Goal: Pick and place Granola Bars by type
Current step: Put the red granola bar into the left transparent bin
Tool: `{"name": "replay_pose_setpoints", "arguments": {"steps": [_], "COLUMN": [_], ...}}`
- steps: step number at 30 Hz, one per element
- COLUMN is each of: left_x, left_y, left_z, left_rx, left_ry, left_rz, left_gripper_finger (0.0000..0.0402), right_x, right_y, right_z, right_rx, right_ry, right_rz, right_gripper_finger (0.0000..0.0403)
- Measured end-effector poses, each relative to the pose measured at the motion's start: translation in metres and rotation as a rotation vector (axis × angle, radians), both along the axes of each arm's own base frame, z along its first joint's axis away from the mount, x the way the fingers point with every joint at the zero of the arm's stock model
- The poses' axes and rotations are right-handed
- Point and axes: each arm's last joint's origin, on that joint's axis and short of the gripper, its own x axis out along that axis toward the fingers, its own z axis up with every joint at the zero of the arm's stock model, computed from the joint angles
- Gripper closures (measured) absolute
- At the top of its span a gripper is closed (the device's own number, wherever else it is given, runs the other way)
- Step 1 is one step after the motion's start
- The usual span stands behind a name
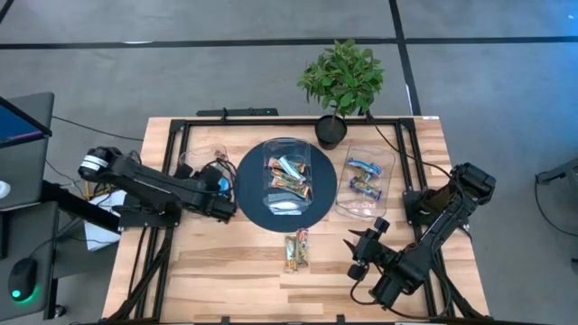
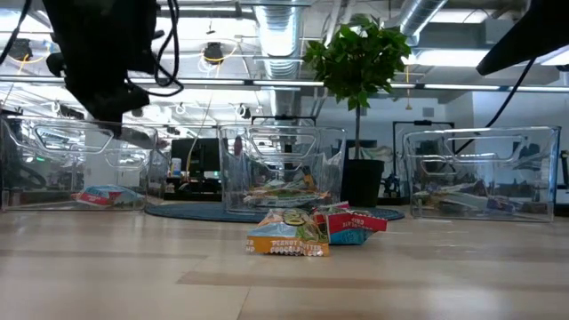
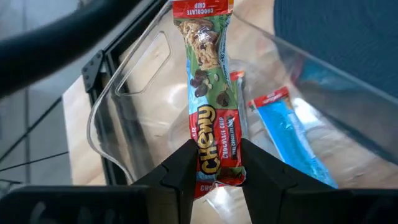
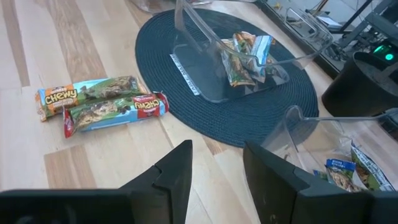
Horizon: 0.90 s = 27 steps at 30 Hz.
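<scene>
The light wooden slatted table (image 1: 226,262) is being occupied at its middle by a round dark-blue woven mat (image 1: 255,200), which is being taken as the landmark here. A leafy green plant in a black pot (image 1: 341,83) is being kept beyond the mat, at the table's far edge.

Three clear plastic tubs are being shown in a row: the middle clear tub (image 1: 288,177) is standing on the mat, the left clear tub (image 3: 124,124) is standing just to the mat's left, and the right clear tub (image 1: 363,181) is standing just to the mat's right. Wrapped bars are lying in each of them.

The left gripper (image 3: 211,168) is being held over the left tub, beside the mat's left edge, and its fingers are being kept clamped on the lower end of a red-and-green Chewy chocolate-chip granola bar (image 3: 208,93); a blue-wrapped bar (image 3: 286,134) is lying in the tub under it.

The right gripper (image 4: 217,168) is being held above the bare wood in front of and to the right of the mat, its fingers parted and nothing being gripped between them.

Two loose granola bars (image 1: 296,250), one orange-ended (image 4: 84,93) and one red-ended (image 4: 118,112), are lying side by side and touching on the wood just in front of the mat.
</scene>
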Motion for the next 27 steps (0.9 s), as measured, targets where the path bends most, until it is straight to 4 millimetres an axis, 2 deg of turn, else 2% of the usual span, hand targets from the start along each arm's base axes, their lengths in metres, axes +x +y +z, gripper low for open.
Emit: {"name": "replay_pose_setpoints", "arguments": {"steps": [8, 27], "left_x": [0.004, 0.006], "left_y": [0.000, 0.001], "left_z": [-0.013, -0.013], "left_rx": [-0.028, -0.025], "left_ry": [0.121, 0.106], "left_rz": [0.032, 0.033], "left_gripper_finger": [0.0300, 0.0300], "right_x": [0.000, 0.000], "right_y": [0.000, 0.000], "right_z": [0.000, 0.000], "right_rx": [0.000, 0.000], "right_ry": [0.000, -0.001], "right_rz": [0.002, 0.002], "right_gripper_finger": [0.0266, 0.0266]}}
